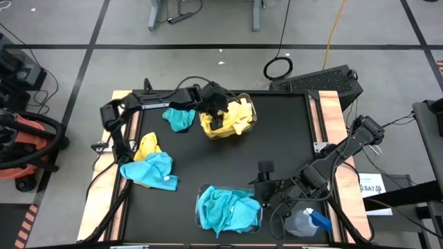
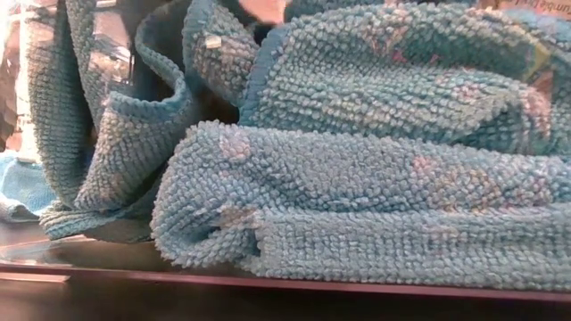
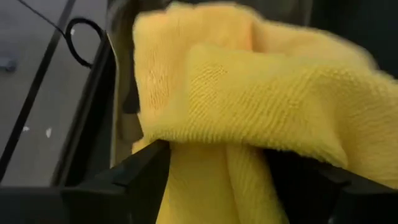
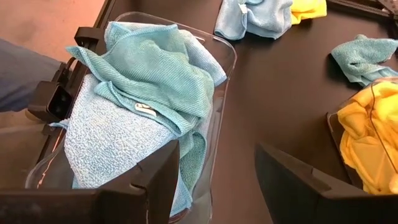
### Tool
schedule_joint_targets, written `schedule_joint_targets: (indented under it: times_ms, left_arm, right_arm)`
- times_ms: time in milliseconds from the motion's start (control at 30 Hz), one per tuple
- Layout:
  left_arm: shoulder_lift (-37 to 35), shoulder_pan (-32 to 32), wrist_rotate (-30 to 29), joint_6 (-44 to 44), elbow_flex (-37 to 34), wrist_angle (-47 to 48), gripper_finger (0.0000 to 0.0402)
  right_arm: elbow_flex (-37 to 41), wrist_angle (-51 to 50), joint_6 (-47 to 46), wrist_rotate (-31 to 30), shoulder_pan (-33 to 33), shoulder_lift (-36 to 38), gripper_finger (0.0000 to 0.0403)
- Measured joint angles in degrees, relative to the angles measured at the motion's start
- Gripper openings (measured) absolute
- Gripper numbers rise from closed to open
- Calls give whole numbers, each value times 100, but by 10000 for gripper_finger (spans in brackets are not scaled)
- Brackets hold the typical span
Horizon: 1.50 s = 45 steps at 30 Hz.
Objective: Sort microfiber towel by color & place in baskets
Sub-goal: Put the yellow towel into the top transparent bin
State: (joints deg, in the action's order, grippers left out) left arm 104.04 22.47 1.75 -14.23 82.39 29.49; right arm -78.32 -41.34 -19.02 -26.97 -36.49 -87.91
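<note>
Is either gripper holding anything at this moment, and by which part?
The left gripper grips a yellow towel by a bunched fold, over the yellow basket. The right gripper is open, empty.

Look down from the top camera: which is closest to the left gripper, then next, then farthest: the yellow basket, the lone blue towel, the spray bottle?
From the left gripper:
1. Yellow basket, right under it at the table's far side.
2. Lone blue towel, just to its left.
3. Spray bottle, far off at the near right corner.

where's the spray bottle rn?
High view: spray bottle lies at the table's near right corner, beside the right gripper and right of the blue-towel basket.
</note>
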Motion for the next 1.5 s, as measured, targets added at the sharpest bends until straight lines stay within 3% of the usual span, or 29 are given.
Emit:
schedule_joint_targets:
  times_ms: [333, 567, 633, 800, 933, 1067, 1200, 1500]
  left_arm:
    - [-1144, -197, 156, -11, 55, 381, 274]
    - [-1483, -206, -298, 88, 55, 544, 274]
    - [-1438, -218, -391, 144, 55, 472, 274]
    - [-1180, -235, -404, 139, 55, 40, 274]
    - [-1143, -231, -419, 136, 55, -246, 274]
    - [-1144, -231, -421, 145, 55, -441, 274]
    - [-1144, -231, -421, 148, 55, -503, 274]
    - [-1144, -215, -421, 150, 55, -520, 274]
  right_arm:
    - [0, 32, 215, -8, 0, 1, 200]
    - [0, 76, 239, -77, 0, 1, 200]
    - [0, 73, 237, -418, 1, 3, 200]
    - [0, 68, 227, -1950, 202, 3, 200]
    - [0, 68, 195, -2396, 598, 3, 200]
    - [56, 180, 62, -2364, 1217, 3, 200]
    - [424, 938, 429, -2003, 1886, 3, 200]
    - [2069, 4822, 1314, -620, 3215, 3, 200]
